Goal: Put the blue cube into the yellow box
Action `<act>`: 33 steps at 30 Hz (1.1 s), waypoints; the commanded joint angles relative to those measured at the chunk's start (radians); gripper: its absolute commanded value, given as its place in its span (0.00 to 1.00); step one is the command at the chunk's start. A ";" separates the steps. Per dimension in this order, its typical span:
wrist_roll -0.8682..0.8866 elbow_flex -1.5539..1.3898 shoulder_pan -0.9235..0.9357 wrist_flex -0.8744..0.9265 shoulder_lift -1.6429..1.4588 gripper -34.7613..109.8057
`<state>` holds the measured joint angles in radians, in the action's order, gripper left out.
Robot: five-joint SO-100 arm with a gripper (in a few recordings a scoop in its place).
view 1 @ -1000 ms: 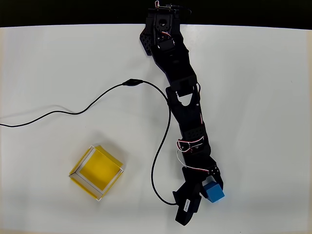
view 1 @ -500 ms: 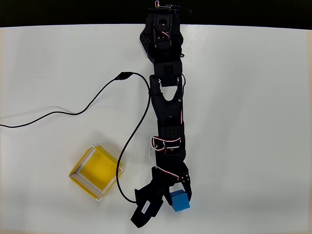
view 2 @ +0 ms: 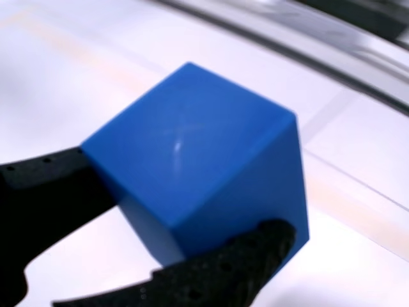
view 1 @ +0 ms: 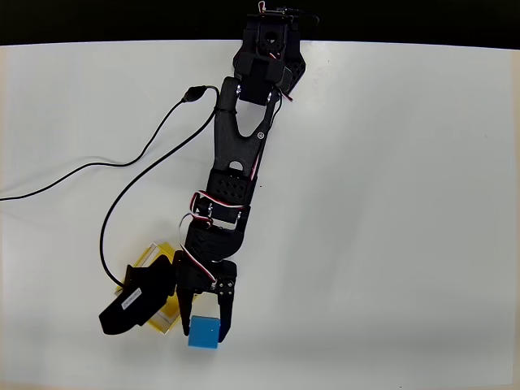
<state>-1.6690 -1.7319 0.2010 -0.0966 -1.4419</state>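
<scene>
In the overhead view the black arm reaches down from the top of the table to the lower left of centre. My gripper (view 1: 205, 325) is shut on the blue cube (view 1: 204, 332), which sits just right of the yellow box (view 1: 157, 253). The arm's wrist covers most of the box; only yellow and whitish parts show above and below it. In the wrist view the blue cube (view 2: 198, 160) is large and close, pinched between my two black fingers (view 2: 217, 272), above the white table.
A black cable (view 1: 134, 183) runs from the left table edge, rises toward the upper arm and curves down to the wrist by the box. The white table (view 1: 406, 203) spreads wide on the right. A dark strip lies beyond the table's far edge.
The arm has swung to the left with the blue cube in the gripper, from the lower right of centre to beside the yellow box. The wrist now covers most of the box.
</scene>
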 commanded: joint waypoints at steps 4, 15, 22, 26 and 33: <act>0.043 0.017 0.186 -0.017 -0.207 0.35; 0.074 0.044 0.253 -0.040 -0.032 0.35; 0.089 0.041 0.210 -0.054 0.052 0.35; 0.120 0.017 0.189 -0.032 0.057 0.35; 0.132 -0.021 0.181 -0.054 0.095 0.35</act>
<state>-1.5386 -1.7748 0.3682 -0.1012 -1.2916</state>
